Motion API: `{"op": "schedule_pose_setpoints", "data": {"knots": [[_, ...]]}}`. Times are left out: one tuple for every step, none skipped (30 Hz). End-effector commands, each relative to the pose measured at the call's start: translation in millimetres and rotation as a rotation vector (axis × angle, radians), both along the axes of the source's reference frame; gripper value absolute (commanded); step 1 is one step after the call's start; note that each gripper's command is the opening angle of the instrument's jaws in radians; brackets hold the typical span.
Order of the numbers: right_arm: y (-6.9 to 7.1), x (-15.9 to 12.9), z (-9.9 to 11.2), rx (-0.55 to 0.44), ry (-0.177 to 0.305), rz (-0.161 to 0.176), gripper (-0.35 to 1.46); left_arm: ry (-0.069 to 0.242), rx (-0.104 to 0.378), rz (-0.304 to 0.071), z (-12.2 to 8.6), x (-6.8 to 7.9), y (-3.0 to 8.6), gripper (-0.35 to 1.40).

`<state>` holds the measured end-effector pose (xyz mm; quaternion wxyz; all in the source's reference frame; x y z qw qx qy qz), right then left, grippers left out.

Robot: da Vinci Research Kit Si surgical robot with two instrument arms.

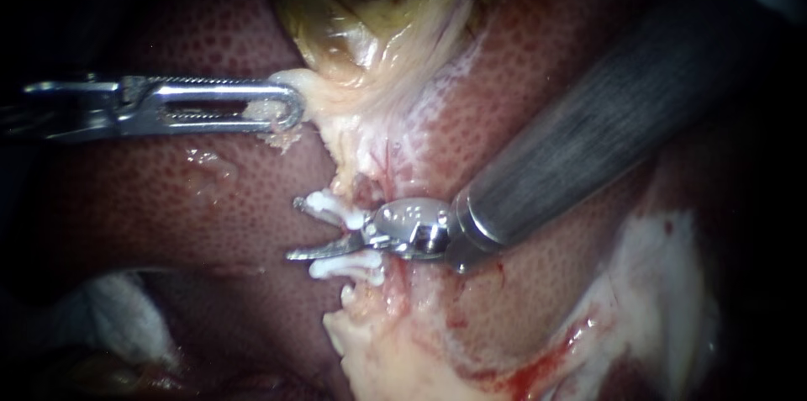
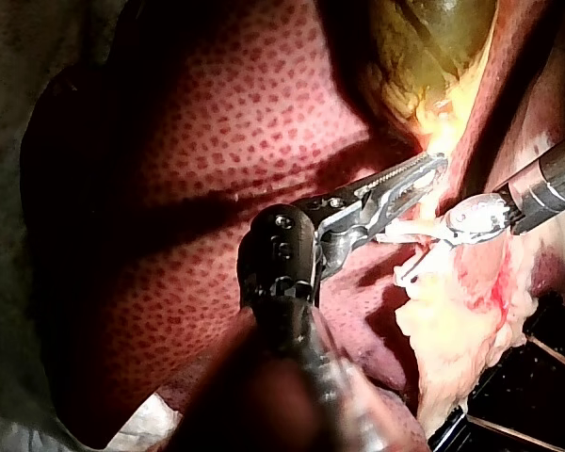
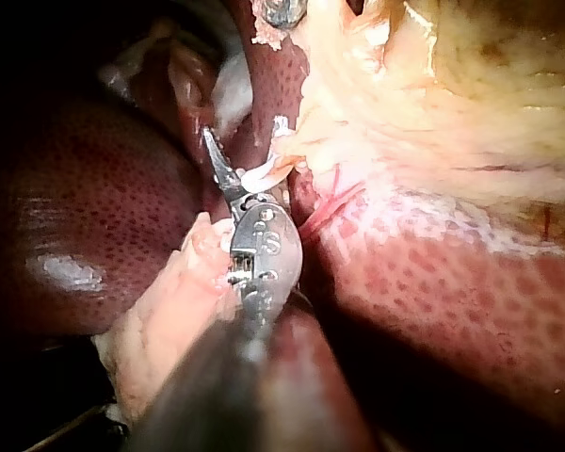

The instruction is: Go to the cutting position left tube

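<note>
At the upper left of the frame, pale tissue at the neck of the gallbladder is pinched by the claw of the left instrument. At centre, the tube is marked by an upper clip and a lower clip. The claw of the right instrument, entered from the upper right, is spread, its blades set at the stretch between the clips.

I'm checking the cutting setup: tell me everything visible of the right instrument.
The right instrument comes in from the upper right: a thick, dark grey shaft, then a shiny silver wrist, then two thin pointed blades. The jaws stand open, a gap between them. The upper blade lies along the upper white clip, the lower just above the lower white clip.
</note>
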<state>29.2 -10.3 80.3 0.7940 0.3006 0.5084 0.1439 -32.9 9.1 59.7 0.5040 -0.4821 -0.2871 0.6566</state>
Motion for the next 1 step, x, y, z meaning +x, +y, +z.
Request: {"op": "schedule_pose_setpoints", "data": {"knots": [[0.0,0.0,0.0,0.000,0.000,0.000,1.30,0.000,0.000,0.000,0.0,0.0,0.0,-0.35]]}}
